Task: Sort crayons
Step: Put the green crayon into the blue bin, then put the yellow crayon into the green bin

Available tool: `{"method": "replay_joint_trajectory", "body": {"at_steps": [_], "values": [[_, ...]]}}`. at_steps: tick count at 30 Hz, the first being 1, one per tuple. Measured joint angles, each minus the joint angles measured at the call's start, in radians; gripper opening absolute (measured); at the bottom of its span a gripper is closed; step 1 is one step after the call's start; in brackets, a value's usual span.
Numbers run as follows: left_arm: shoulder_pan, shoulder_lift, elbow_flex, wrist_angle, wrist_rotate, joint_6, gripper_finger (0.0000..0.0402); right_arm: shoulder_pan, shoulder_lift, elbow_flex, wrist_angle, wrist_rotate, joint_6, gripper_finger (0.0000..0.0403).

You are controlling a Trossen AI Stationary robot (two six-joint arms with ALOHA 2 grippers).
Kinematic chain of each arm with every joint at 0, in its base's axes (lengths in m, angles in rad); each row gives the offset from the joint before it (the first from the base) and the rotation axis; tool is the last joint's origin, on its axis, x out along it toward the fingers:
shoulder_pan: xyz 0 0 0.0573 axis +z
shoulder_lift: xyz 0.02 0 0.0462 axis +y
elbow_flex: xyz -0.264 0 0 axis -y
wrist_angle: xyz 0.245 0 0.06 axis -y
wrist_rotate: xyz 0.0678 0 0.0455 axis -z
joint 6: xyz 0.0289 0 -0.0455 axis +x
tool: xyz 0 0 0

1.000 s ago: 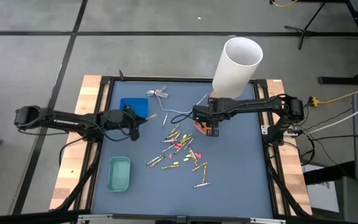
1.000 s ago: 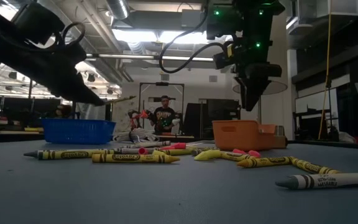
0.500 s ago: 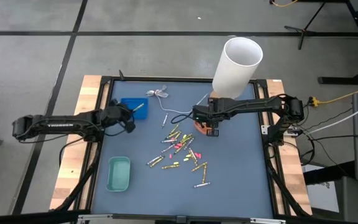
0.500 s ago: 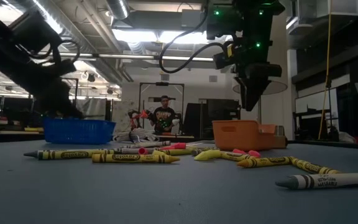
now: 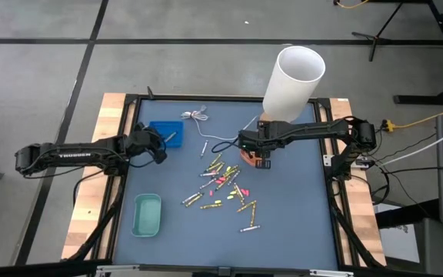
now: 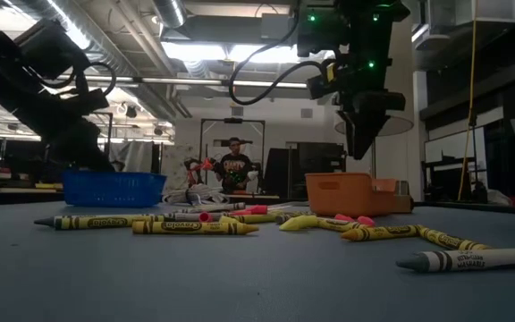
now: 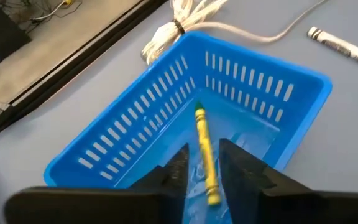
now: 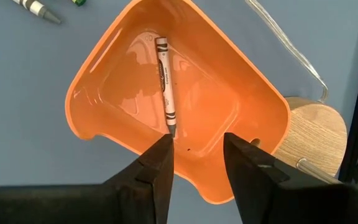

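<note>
Several loose crayons (image 5: 223,185) lie mid-table, mostly yellow; they also show in the low view (image 6: 190,226). My left gripper (image 7: 204,148) is open over the blue basket (image 7: 247,81), at the table's far left (image 5: 160,127). A yellow crayon (image 7: 202,140) lies on the basket's floor below the gap between the fingers. My right gripper (image 8: 197,140) is open above the orange tray (image 8: 79,102), which stands at mid-table far side (image 5: 246,156). One pale crayon (image 8: 165,81) lies in that tray.
A teal tray (image 5: 147,214) sits near the front left. A tall white tube (image 5: 292,83) stands at the far edge behind the orange tray. A thin white cable (image 5: 198,115) lies coiled beside the blue basket. A person (image 6: 233,165) stands far behind the table.
My left gripper has gone toward the table's far left, from beside the blue basket to over it, and has come down toward it. A yellow crayon now shows in the basket. My right arm has kept still.
</note>
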Motion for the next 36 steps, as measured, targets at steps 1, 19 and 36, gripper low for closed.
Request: {"method": "replay_joint_trajectory", "body": {"at_steps": [1, 19, 36], "values": [[0.0, 0.0, 0.0, 0.012, 0.004, 0.0, 0.0088, 0.0, 0.0, 0.0, 0.0, 0.0, 0.0, 0.0138], [-0.283, 0.112, 0.001, 0.725, 0.417, -0.159, 0.011, 0.0, 0.0, 0.0, 0.009, 0.0, 0.0, 0.0138], [-0.7, 0.671, 0.205, 0.9, 0.188, -0.154, 0.0104, 0.0, 0.0, 0.0, 0.089, 0.0, 0.034, 0.0138]]}}
